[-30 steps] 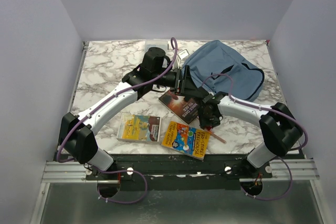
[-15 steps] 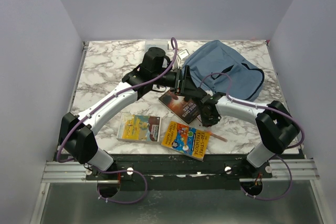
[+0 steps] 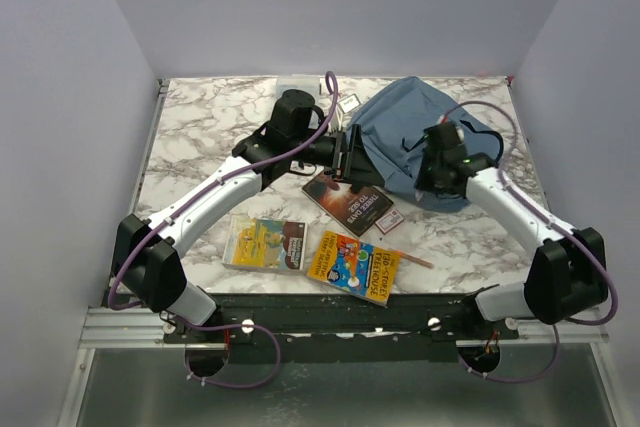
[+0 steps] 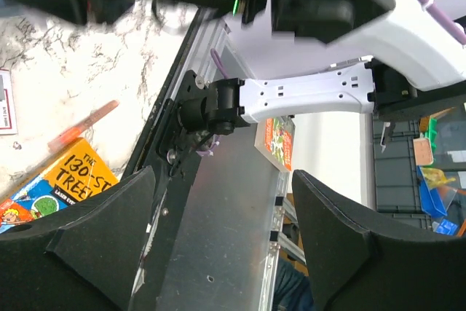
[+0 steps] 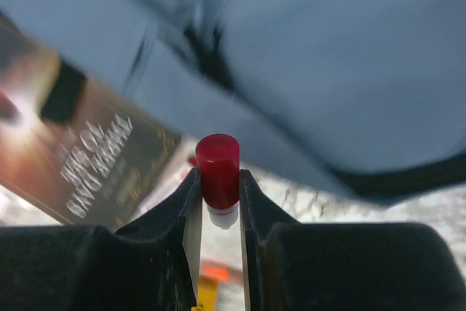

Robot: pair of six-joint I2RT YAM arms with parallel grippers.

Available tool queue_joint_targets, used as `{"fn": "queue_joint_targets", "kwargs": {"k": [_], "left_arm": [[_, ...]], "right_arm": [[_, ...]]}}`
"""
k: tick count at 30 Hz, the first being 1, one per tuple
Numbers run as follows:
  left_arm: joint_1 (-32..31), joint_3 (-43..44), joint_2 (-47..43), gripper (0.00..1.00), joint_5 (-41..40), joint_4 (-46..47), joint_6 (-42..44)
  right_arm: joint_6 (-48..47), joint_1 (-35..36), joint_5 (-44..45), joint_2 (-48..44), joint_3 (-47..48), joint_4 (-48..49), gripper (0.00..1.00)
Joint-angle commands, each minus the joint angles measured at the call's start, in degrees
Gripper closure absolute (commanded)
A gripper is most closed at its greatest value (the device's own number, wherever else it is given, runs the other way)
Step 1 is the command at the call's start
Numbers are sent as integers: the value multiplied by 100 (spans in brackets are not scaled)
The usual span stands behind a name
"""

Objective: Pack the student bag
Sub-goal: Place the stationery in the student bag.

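My right jaws clench what I take for a red-capped marker [image 5: 217,165], the student bag [image 3: 420,132] just ahead of them; left jaws gape empty, three books [image 3: 353,265] unpacked.

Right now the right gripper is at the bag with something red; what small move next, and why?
Probably nudge the right gripper toward the bag's right end, away from the left gripper, without releasing yet. It is shut on a red-capped stick, and its wrist view shows only blue bag fabric ahead with a book below, no opening to drop into.
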Motion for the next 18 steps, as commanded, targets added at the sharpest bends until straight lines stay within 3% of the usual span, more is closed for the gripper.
{"fn": "queue_joint_targets", "kwargs": {"k": [1,6,12,18], "left_arm": [[31,64,30,22,164,137,18],[40,72,83,22,177,144,0],[47,77,72,22,213,140,1],[60,98,66,21,251,146,-17]], "right_arm": [[275,-1400,-1555,-124,181,1256,96],[1032,-2218,-2080,562,592,2023,97],[1437,-2488,-2452,1401,1126,2617,97],[1778,-2532,-1862,1805,1386,2371,96]]}}
